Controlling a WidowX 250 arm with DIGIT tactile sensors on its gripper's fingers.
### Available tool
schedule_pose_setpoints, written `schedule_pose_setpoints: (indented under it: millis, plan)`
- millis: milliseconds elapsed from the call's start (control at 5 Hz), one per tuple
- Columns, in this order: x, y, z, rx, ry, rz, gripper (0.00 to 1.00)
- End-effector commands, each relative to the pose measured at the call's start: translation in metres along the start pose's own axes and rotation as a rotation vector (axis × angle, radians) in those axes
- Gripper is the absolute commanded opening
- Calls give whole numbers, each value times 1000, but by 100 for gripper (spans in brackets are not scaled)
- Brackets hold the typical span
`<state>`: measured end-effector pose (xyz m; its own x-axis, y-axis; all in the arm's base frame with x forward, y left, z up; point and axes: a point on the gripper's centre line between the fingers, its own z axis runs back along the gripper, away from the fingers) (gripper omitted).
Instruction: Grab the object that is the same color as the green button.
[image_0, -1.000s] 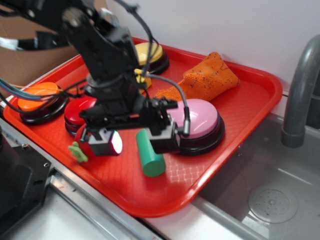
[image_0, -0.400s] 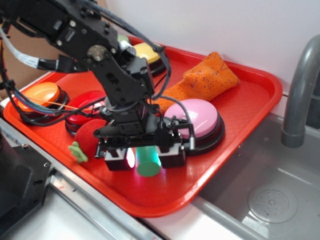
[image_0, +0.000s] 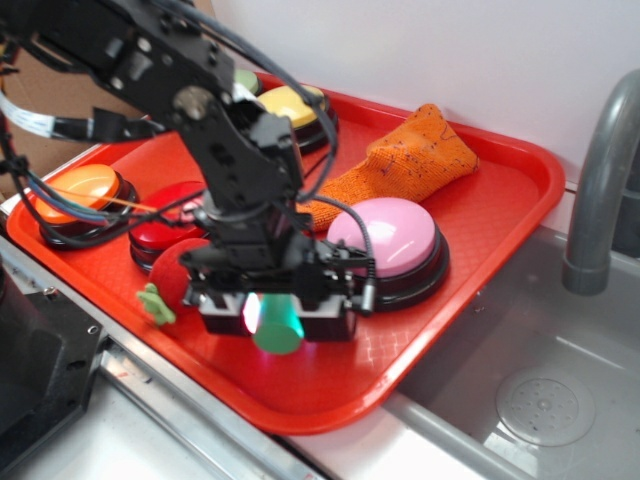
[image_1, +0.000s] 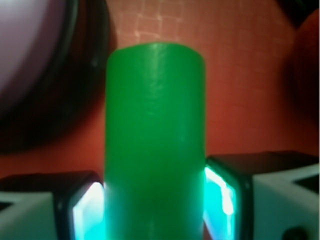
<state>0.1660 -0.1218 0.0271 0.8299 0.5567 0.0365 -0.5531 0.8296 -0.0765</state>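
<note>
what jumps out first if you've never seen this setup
The black gripper at the front of the red tray has its glowing pads on both sides of a green cylinder, which fills the wrist view. Behind it sit big domed buttons: pink to the right, red and orange to the left, yellow at the back. An orange cloth lies near the wall.

A red tray (image_0: 520, 190) holds everything. Near its front edge the pincer (image_0: 275, 312) straddles a green cylinder (image_0: 277, 326), one finger on each side and close against it; the cylinder's round end faces the near side. Just left lies a red plush strawberry (image_0: 172, 278) with green leaves. A pink button (image_0: 392, 238) sits just right of the pincer. Farther left are a red button (image_0: 160, 230) and an orange button (image_0: 75, 190); a yellow button (image_0: 290, 102) and a partly hidden green button (image_0: 245, 80) sit far back. An orange cloth (image_0: 415, 150) lies behind the pink button.
</note>
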Motion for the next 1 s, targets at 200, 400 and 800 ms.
schedule_pose_setpoints:
  millis: [200, 400, 800]
  plan:
    - [103, 36, 106, 2, 46, -220, 0]
    - [126, 40, 122, 33, 15, -273, 0]
    - [148, 41, 127, 99, -9, -374, 0]
